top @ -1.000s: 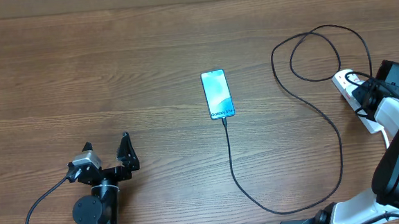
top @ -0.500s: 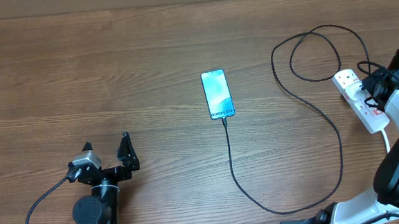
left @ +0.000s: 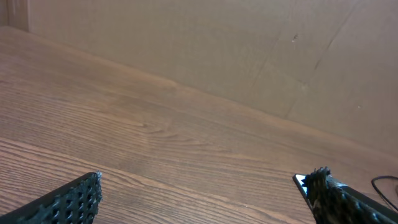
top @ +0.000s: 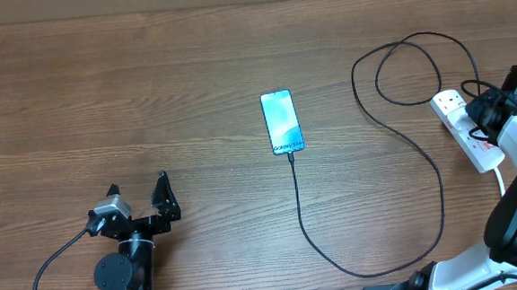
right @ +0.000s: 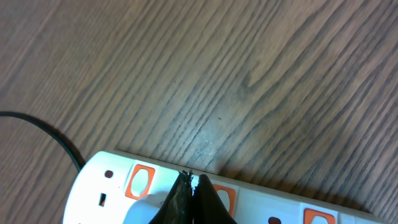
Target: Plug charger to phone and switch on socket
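Observation:
The phone (top: pixel 281 121) lies screen-up mid-table. The black charger cable (top: pixel 441 197) runs from the phone's near end, where its tip meets the edge, loops round to the right and ends at the white socket (top: pixel 449 104). My right gripper (top: pixel 478 116) hovers over the socket. In the right wrist view its shut tips (right: pixel 191 180) sit on the socket (right: pixel 102 180) between two orange switches (right: pixel 139 181), gripping nothing. My left gripper (top: pixel 140 199) stands open at the front left, far from everything. Its fingers (left: pixel 74 199) frame bare wood.
A cardboard wall (left: pixel 249 50) closes the table's far side. The charger cable coils in a loop (top: pixel 406 64) behind the socket. The socket's thick white cord (top: pixel 501 180) leaves its near end beside my right arm.
Over the last second my right gripper shifted only slightly. The left arm, the phone and the cable have not moved.

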{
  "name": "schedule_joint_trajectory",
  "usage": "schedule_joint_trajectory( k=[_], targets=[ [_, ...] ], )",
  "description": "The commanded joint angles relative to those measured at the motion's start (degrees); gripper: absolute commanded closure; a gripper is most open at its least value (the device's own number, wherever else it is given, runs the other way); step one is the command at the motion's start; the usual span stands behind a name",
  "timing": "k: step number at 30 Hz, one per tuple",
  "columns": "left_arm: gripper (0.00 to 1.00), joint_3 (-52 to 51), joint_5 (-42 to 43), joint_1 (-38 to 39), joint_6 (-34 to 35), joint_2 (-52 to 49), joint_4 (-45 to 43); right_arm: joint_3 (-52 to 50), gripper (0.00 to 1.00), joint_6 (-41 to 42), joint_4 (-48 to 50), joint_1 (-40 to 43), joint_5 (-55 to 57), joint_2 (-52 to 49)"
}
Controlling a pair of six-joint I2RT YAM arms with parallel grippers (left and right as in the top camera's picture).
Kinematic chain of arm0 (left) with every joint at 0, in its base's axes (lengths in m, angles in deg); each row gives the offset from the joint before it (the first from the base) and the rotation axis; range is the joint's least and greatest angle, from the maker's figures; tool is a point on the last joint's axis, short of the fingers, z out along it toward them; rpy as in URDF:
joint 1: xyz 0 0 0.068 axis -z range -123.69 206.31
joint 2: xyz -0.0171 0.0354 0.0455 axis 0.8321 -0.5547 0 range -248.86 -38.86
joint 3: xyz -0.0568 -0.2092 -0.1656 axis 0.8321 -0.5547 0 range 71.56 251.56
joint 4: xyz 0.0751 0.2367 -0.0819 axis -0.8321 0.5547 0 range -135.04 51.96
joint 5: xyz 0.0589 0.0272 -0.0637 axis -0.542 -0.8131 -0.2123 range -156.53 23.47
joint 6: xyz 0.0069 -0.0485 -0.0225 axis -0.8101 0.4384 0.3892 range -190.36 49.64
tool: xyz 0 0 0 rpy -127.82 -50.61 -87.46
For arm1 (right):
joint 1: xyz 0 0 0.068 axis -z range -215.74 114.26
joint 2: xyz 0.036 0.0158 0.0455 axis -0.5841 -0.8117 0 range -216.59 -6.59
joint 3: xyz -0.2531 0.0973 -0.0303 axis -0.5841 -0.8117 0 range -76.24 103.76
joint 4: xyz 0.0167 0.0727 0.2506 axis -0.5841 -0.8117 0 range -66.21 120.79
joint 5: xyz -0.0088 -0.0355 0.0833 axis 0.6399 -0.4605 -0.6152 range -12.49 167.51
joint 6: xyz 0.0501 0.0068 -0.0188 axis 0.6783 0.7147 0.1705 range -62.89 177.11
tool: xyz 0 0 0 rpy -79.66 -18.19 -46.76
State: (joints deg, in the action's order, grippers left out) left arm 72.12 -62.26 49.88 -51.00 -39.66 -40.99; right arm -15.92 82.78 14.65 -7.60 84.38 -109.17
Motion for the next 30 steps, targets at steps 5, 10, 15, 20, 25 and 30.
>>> schedule_joint_trajectory(
  k=[5,10,15,20,25,30],
  targets=[
    [0.0,-0.3,-0.4,-0.3,0.5,0.5,0.1,-0.5,0.96,-0.7,-0.7,-0.1,2.0,-1.1],
    [0.0,-0.3,-0.4,-0.3,0.5,0.5,0.1,-0.5,0.96,-0.7,-1.6,-0.2,2.0,-1.2],
    [0.0,-0.3,-0.4,-0.3,0.5,0.5,0.1,-0.5,0.96,-0.6,-3.4,-0.3,1.8,-1.2],
    [0.0,-0.3,-0.4,-0.3,0.5,0.5,0.1,-0.5,0.96,-0.6,-3.3,-0.3,0.4,-1.2],
    [0.0,-0.3,-0.4,-0.3,0.5,0.5,0.1,-0.5,0.96,-0.7,-3.2,-0.3,-1.0,-1.2],
    [0.0,-0.3,-0.4,-0.3,0.5,0.5,0.1,-1.2,0.96,-0.7,-2.0,-0.3,-1.0,-1.2]
  ],
)
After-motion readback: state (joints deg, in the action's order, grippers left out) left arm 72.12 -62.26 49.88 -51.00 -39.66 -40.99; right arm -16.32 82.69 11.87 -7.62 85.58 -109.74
